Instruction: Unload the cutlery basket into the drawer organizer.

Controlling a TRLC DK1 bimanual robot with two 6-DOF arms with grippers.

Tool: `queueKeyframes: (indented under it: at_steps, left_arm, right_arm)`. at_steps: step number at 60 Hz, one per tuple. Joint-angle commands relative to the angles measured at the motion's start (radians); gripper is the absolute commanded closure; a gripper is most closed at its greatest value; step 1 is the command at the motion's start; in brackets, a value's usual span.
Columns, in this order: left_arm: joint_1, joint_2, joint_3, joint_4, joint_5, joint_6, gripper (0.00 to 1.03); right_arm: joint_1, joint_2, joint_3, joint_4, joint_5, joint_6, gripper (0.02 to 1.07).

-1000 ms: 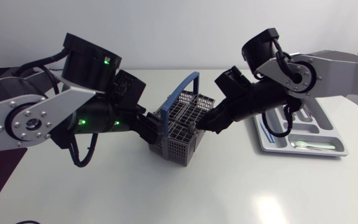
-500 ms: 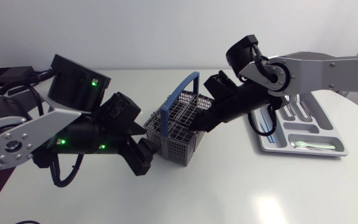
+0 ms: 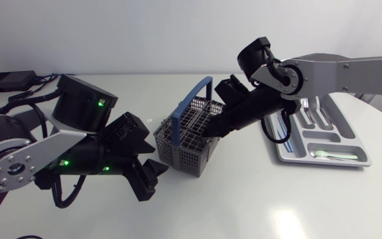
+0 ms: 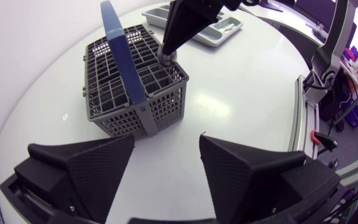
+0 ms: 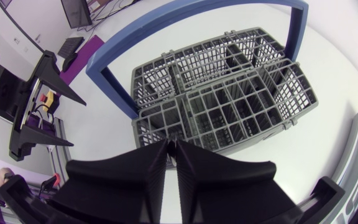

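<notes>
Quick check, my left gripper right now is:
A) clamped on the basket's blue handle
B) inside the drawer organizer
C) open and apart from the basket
C: the left gripper has its fingers spread, with bare table between them and the basket.

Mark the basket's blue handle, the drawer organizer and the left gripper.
blue handle (image 3: 201, 83), head view, top bar.
drawer organizer (image 3: 320, 162), head view, near rim.
left gripper (image 4: 166, 140), left wrist view, midway between fingertips.
</notes>
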Motion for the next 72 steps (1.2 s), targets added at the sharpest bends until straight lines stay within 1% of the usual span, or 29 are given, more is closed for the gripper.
queueKeyframes:
  at_steps: [1,13,18,26,30,35,44,61,72]
  left_arm:
    - [0.006,-0.005,-0.028,0.020,0.010,0.026,0.18]
    - [0.019,-0.005,-0.062,0.050,0.010,0.035,0.17]
    - [0.029,0.003,-0.074,0.090,0.010,0.031,0.17]
    - [0.035,0.023,-0.073,0.121,-0.019,0.028,0.17]
    - [0.035,0.026,-0.073,0.132,-0.034,0.026,0.14]
    - [0.033,0.036,-0.067,0.136,-0.037,0.025,0.14]
    - [0.026,0.056,-0.055,0.141,-0.060,0.015,0.14]
    - [0.021,0.069,-0.035,0.138,-0.065,0.009,0.13]
    - [0.018,0.069,-0.033,0.135,-0.066,0.008,0.12]
  right_arm:
    - [0.006,0.002,0.021,-0.020,0.009,0.015,1.01]
    - [0.006,-0.053,0.030,-0.051,0.002,0.013,1.01]
    - [0.006,-0.079,0.039,-0.069,0.002,0.013,1.01]
    - [0.006,-0.107,0.047,-0.087,0.005,0.015,1.01]
    - [0.006,-0.116,0.047,-0.093,0.005,0.015,1.01]
    - [0.003,-0.119,0.043,-0.093,0.005,0.016,1.01]
    - [-0.007,-0.103,0.007,-0.080,0.019,-0.010,1.01]
    - [-0.037,-0.087,-0.057,-0.021,0.034,-0.042,1.01]
    - [-0.044,-0.093,-0.071,-0.012,0.045,-0.045,1.01]
